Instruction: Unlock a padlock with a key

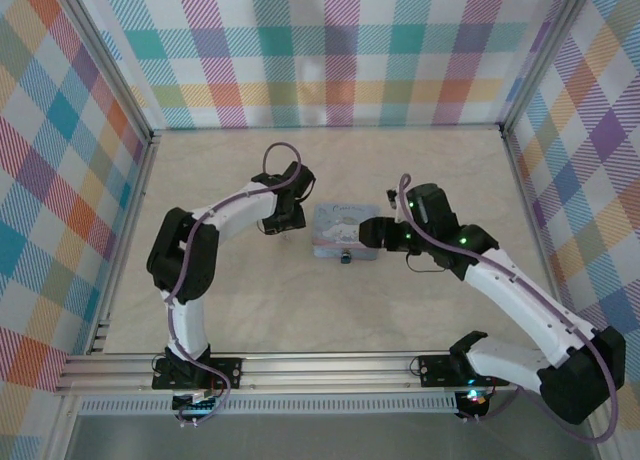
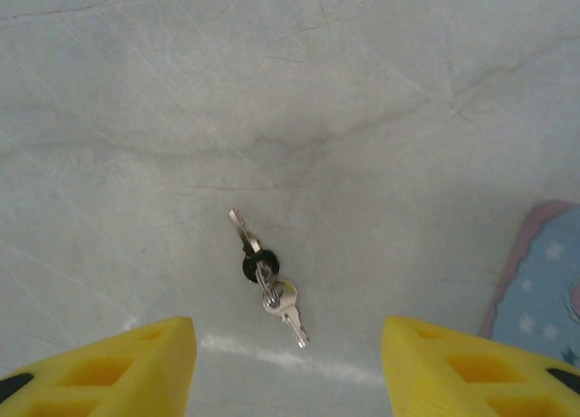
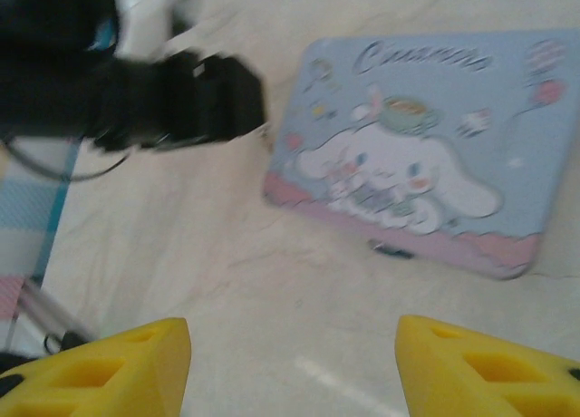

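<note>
Gaping left claw [image 2: 285, 349] over keys [image 2: 267, 276], untouched; right claw [image 3: 292, 349] gaping, empty.

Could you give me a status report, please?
Left end effector open above keys. Right end effector open beside tin. Padlock at tin's edge, untouched. Nothing blocking.

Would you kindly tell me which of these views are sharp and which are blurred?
Top external: sharp and evenly lit, the tin box crisp. Left wrist: the keys in focus under soft light. Right wrist: motion-blurred, the tin box smeared and the left arm a dark smudge.
</note>
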You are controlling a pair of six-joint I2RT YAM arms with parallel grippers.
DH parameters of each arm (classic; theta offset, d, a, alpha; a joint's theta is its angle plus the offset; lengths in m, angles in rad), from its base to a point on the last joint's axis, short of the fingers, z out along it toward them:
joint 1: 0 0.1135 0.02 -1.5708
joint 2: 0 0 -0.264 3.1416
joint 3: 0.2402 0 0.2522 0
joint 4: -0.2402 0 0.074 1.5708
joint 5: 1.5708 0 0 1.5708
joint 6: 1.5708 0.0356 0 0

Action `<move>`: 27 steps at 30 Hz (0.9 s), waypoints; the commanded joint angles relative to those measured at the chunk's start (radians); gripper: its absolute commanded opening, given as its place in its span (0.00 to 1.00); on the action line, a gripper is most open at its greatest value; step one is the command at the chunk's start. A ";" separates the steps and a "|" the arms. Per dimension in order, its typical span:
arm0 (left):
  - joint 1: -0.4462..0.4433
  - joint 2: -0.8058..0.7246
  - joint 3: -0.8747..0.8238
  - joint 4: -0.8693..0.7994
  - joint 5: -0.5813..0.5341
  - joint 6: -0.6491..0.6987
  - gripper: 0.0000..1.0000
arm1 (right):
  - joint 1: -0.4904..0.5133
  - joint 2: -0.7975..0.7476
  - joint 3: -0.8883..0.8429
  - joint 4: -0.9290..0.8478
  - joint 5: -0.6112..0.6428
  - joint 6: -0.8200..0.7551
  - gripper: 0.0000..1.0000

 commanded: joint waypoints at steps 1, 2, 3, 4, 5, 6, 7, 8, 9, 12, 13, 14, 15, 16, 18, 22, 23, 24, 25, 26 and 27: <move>0.013 0.020 0.037 -0.042 -0.043 -0.041 0.53 | 0.045 -0.016 -0.012 0.000 -0.036 -0.030 0.62; 0.015 0.026 0.037 -0.041 -0.050 -0.048 0.52 | 0.054 -0.015 -0.012 0.000 -0.035 -0.028 0.62; 0.017 0.033 0.038 -0.037 -0.048 -0.052 0.50 | 0.063 -0.012 -0.015 0.003 -0.034 -0.028 0.62; 0.019 0.041 0.041 -0.036 -0.045 -0.054 0.49 | 0.070 -0.010 -0.016 0.006 -0.032 -0.028 0.62; 0.020 0.050 0.044 -0.039 -0.043 -0.058 0.48 | 0.075 -0.008 -0.018 0.009 -0.029 -0.027 0.62; 0.020 0.058 0.046 -0.041 -0.045 -0.058 0.47 | 0.077 -0.006 -0.021 0.012 -0.028 -0.025 0.62; 0.021 0.064 0.048 -0.041 -0.048 -0.059 0.47 | 0.080 -0.004 -0.022 0.013 -0.028 -0.024 0.62; 0.022 0.073 0.048 -0.041 -0.053 -0.059 0.47 | 0.081 -0.004 -0.022 0.015 -0.028 -0.022 0.62; 0.024 0.081 0.049 -0.041 -0.057 -0.060 0.47 | 0.082 -0.004 -0.024 0.017 -0.028 -0.022 0.62; 0.033 0.101 0.048 -0.035 -0.048 -0.064 0.45 | 0.083 -0.006 -0.027 0.016 -0.021 -0.021 0.63; 0.033 0.105 0.048 -0.034 -0.043 -0.065 0.44 | 0.083 -0.006 -0.028 0.014 -0.014 -0.021 0.63; 0.033 0.109 0.046 -0.032 -0.040 -0.067 0.43 | 0.083 -0.006 -0.030 0.011 -0.009 -0.021 0.63; 0.033 0.112 0.041 -0.027 -0.032 -0.069 0.43 | 0.083 -0.005 -0.031 0.013 -0.007 -0.021 0.63; 0.033 0.112 0.037 -0.023 -0.022 -0.073 0.43 | 0.083 -0.005 -0.033 0.015 -0.003 -0.020 0.63; 0.033 0.111 0.024 -0.007 -0.003 -0.080 0.43 | 0.083 0.003 -0.033 0.018 0.003 -0.021 0.63; 0.033 0.118 0.007 -0.002 -0.004 -0.082 0.37 | 0.083 0.023 -0.032 0.028 0.009 -0.015 0.63; 0.033 0.123 0.001 0.000 -0.002 -0.080 0.35 | 0.083 0.027 -0.033 0.028 0.014 -0.014 0.63; 0.033 0.125 -0.005 0.001 -0.002 -0.080 0.32 | 0.083 0.029 -0.032 0.028 0.020 -0.013 0.63; 0.034 0.125 -0.014 0.005 -0.004 -0.078 0.28 | 0.083 0.030 -0.033 0.028 0.026 -0.013 0.64; 0.035 0.125 -0.019 0.007 -0.006 -0.076 0.25 | 0.083 0.030 -0.032 0.027 0.031 -0.013 0.64; 0.038 0.127 -0.026 0.008 -0.007 -0.075 0.22 | 0.083 0.030 -0.033 0.028 0.036 -0.013 0.64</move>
